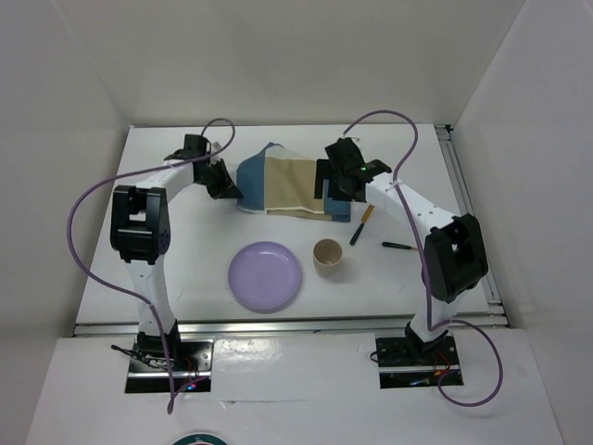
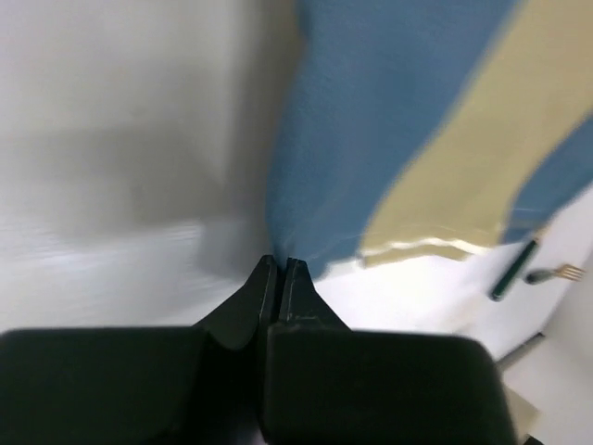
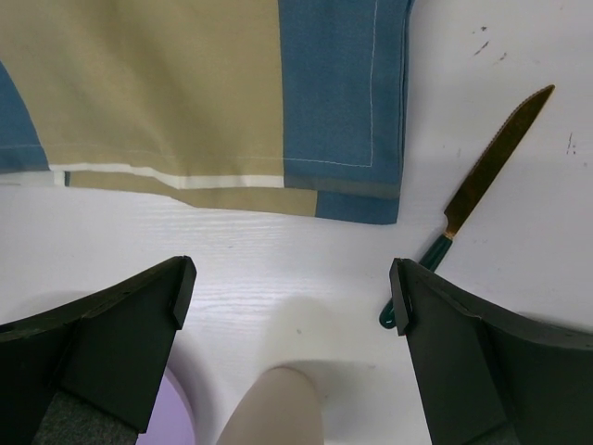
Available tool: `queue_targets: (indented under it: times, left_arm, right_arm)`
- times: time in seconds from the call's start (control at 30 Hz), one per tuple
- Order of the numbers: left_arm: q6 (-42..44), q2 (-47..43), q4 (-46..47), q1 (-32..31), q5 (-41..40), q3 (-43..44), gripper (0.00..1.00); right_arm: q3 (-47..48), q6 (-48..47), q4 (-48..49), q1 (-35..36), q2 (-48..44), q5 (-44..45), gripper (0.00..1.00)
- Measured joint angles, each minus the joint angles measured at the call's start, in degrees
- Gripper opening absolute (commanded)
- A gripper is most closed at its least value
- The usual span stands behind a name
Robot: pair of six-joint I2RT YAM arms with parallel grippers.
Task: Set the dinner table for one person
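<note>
Across the far left of the dinner table (image 1: 185, 278), the left gripper (image 1: 222, 182) sat low over the white top, jaws pressed together at the left edge of the placemat (image 1: 283, 181); blur possibly hid cloth between them. Nearer lay a purple plate (image 1: 266, 275) and a cup (image 1: 327, 255). At the placemat's right edge, the right gripper (image 3: 292, 287) hovered above the tabletop, jaws wide apart, a knife (image 1: 361, 225) just right.

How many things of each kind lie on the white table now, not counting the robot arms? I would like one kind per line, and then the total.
placemat: 1
plate: 1
cup: 1
knife: 1
fork: 1
Total: 5
</note>
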Motion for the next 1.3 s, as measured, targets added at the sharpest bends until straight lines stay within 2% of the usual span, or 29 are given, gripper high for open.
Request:
queue_targets:
  times: [0.23, 0.43, 0.53, 0.63, 0.8, 0.93, 0.97, 1.0, 1.03, 1.2, 1.3]
  left_arm:
    - [0.1, -1.4, -4.2, 3.4, 6.2, 16.0, 0.00]
    - [0.7, -8.3, -5.1, 6.4, 8.1, 24.0, 0.00]
    - [1.0, -13.1, -4.6, 2.0, 8.5, 23.5, 0.00]
    - [-0.8, -16.2, -0.9, -6.3, 9.0, 19.7, 0.00]
    - [-5.2, -13.4, 2.6, -19.4, 8.9, 17.8, 0.00]
    - [-4.3, -5.0, -1.6, -24.4, 8.8, 28.9, 0.62]
    - [-3.9, -3.4, -2.6, -25.0, 8.5, 31.3, 0.84]
    - [-3.1, -3.2, -3.3, -25.2, 8.2, 32.0, 0.94]
    - [-3.0, -3.4, -4.6, -25.0, 7.8, 31.9, 0.99]
    - [-1.4, -8.4, -7.1, -20.9, 6.8, 25.1, 0.98]
    - [-1.0, -12.0, -8.3, -16.3, 5.5, 20.2, 0.56]
  right_arm:
    - [-0.1, 0.0, -0.9, 0.0, 0.0, 0.6, 1.00]
    - [-0.4, 0.0, -0.8, -0.4, -0.7, 1.1, 1.00]
    - [-0.4, 0.0, -0.8, -1.2, -1.0, -0.2, 1.00]
    - [-0.9, 0.3, -0.3, -3.0, -1.5, -2.4, 1.00]
    - [-3.8, 1.1, 0.7, -7.8, -5.0, -6.6, 1.00]
    - [-6.1, 1.7, 1.5, -11.6, -8.3, -9.0, 1.00]
    - [-6.8, 1.8, 1.6, -12.6, -9.5, -9.4, 1.00]
    - [-7.4, 1.8, 1.7, -13.3, -10.4, -9.9, 1.00]
    - [-8.0, 1.8, 2.0, -13.9, -11.2, -10.5, 1.00]
    - [-9.9, 1.8, 3.3, -17.0, -12.7, -14.2, 1.00]
    - [-10.0, 1.8, 3.7, -17.7, -12.5, -15.7, 1.00]
